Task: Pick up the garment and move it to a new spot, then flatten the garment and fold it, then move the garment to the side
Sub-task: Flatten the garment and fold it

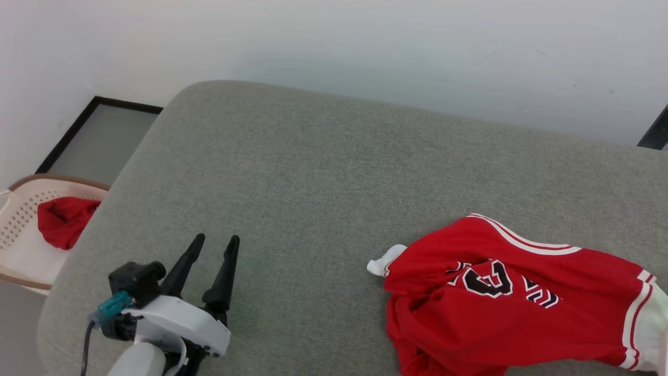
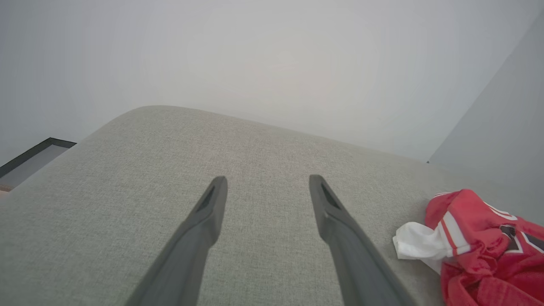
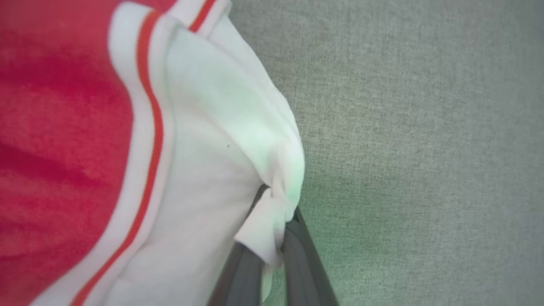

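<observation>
Grey fabric-covered counter [image 1: 323, 172] with a rounded corner, plain white wall [image 1: 365, 42] behind the counter, dark-framed panel [image 1: 99, 138] and cream perforated basket [image 1: 21, 209] left of the counter, soft even light.

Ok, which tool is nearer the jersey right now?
Right. The right tool is shut on the white sleeve edge of the jersey; the left tool hangs open over the grey cushion, left of the jersey, not touching it.
</observation>
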Controlling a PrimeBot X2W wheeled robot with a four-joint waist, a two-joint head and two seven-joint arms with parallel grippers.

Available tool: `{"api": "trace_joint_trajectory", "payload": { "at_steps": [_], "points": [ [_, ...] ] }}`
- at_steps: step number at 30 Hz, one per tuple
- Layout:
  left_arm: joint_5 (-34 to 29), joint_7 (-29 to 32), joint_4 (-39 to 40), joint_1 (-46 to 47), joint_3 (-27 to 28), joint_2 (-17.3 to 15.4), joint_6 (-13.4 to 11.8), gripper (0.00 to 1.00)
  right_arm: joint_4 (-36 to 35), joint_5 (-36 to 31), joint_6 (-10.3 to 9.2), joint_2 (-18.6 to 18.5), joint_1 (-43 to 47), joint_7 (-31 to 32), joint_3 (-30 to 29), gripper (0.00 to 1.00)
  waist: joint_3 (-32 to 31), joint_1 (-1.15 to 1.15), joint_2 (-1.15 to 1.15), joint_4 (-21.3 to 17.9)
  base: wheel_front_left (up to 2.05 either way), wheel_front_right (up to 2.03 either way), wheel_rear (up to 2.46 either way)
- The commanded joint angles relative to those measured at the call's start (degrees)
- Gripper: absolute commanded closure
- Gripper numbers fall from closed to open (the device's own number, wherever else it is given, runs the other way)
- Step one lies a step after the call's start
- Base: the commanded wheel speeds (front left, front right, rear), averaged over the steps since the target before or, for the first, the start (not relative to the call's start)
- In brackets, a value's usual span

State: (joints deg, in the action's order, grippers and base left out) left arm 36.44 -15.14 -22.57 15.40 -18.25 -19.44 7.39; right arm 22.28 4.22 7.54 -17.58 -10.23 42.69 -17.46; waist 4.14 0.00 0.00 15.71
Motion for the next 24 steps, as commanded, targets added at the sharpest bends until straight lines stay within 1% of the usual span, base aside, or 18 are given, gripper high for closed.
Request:
{"api": "trace_joint_trajectory", "payload": {
  "at_steps": [1,4,6,7,8,9,13,17,19,24],
  "points": [
    [0.5,0.0,0.0,0.5,0.0,-0.4,0.2,0.00,0.6,0.3,-0.10,0.4,1.7,1.5,0.2,1.00,0.2,0.00,0.00,-0.2,0.00,0.00,0.00],
    [0.6,0.0,-0.2,0.7,-0.1,-0.6,0.2,0.00,0.9,0.3,-0.09,0.7,3.1,3.5,0.2,1.00,0.5,0.00,0.00,-0.6,0.00,0.00,0.00],
    [1.1,0.0,-0.4,0.9,-0.5,-0.6,0.2,0.00,0.7,0.1,-0.09,1.2,3.2,3.6,0.2,1.00,0.6,0.00,0.00,-1.0,0.00,0.00,0.00],
    [1.5,0.0,-0.6,0.9,-0.8,-0.5,0.2,0.00,0.7,0.1,-0.09,1.3,3.0,3.2,0.6,0.82,0.7,0.00,0.00,-1.2,0.00,0.00,0.00],
    [1.8,0.0,-0.8,1.1,-0.9,-0.8,0.2,0.00,0.6,0.0,-0.09,1.5,2.9,3.1,1.0,0.47,0.7,0.00,0.00,-1.5,0.00,0.00,0.00],
    [2.1,0.0,-1.0,1.2,-1.3,-1.0,0.2,0.00,0.5,0.5,-0.09,1.8,2.7,3.1,1.4,0.00,0.6,0.00,0.00,-1.9,0.00,0.00,0.00],
    [4.2,0.0,-0.8,1.8,-2.7,-2.1,0.2,0.00,-1.3,2.4,-0.01,2.8,1.2,2.3,3.4,0.00,0.2,0.00,0.00,-3.8,0.00,0.00,0.00],
    [5.6,0.0,-0.6,2.8,-3.6,-3.8,0.2,0.00,-4.6,4.2,-0.04,2.3,0.4,-0.5,4.8,0.00,-0.3,0.00,0.00,-6.3,0.00,0.00,0.00],
    [6.2,0.0,-0.4,3.3,-3.7,-4.7,0.2,0.00,-6.7,5.1,-0.05,3.0,0.4,-2.7,5.5,0.00,-0.6,0.00,0.00,-7.7,0.00,0.00,0.00],
    [7.4,0.2,-0.3,4.6,-5.1,-6.7,0.2,0.00,-11.5,5.1,-0.06,4.6,1.5,-9.3,6.3,0.00,-0.9,0.00,0.00,-11.3,0.00,0.00,0.00]
  ]
}}
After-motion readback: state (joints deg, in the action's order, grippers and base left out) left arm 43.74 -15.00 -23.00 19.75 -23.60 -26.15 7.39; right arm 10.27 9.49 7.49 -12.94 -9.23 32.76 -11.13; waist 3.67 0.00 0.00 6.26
